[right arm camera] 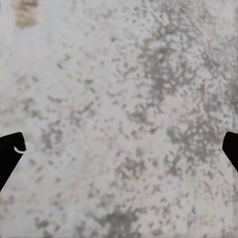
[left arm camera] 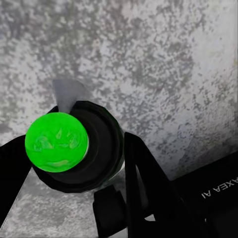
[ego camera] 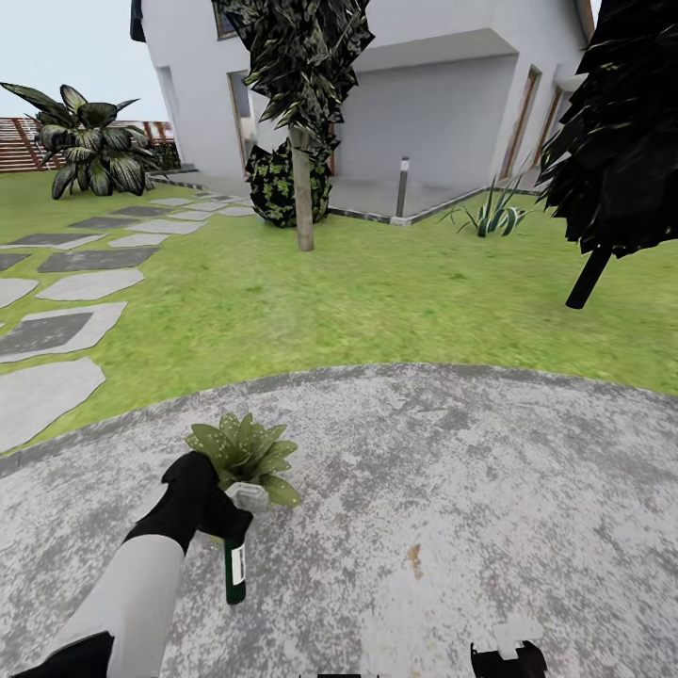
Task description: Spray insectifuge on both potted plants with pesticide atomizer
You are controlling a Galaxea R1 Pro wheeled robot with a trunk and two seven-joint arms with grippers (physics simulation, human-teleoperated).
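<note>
My left gripper (ego camera: 224, 516) is shut on the pesticide atomizer (ego camera: 234, 571), a slim dark-green bottle with a white label that hangs down from it over the grey paving. In the left wrist view the atomizer (left arm camera: 57, 142) shows end-on as a bright green disc in a black ring, between dark fingers (left arm camera: 141, 183). One potted plant (ego camera: 243, 452), a low green rosette in a small grey pot, stands right beside that gripper, just beyond it. My right gripper (ego camera: 508, 659) hangs low at the near edge, open, its fingertips (right arm camera: 9, 153) far apart over bare paving.
Round mottled paving (ego camera: 452, 490) lies under me, lawn (ego camera: 377, 292) beyond it. Stepping stones (ego camera: 56, 330) run off left. A tree trunk (ego camera: 303, 198), a grey bollard lamp (ego camera: 403, 186), an agave (ego camera: 492, 218), a dark leaning tree (ego camera: 612, 169) and a house (ego camera: 433, 104) stand ahead.
</note>
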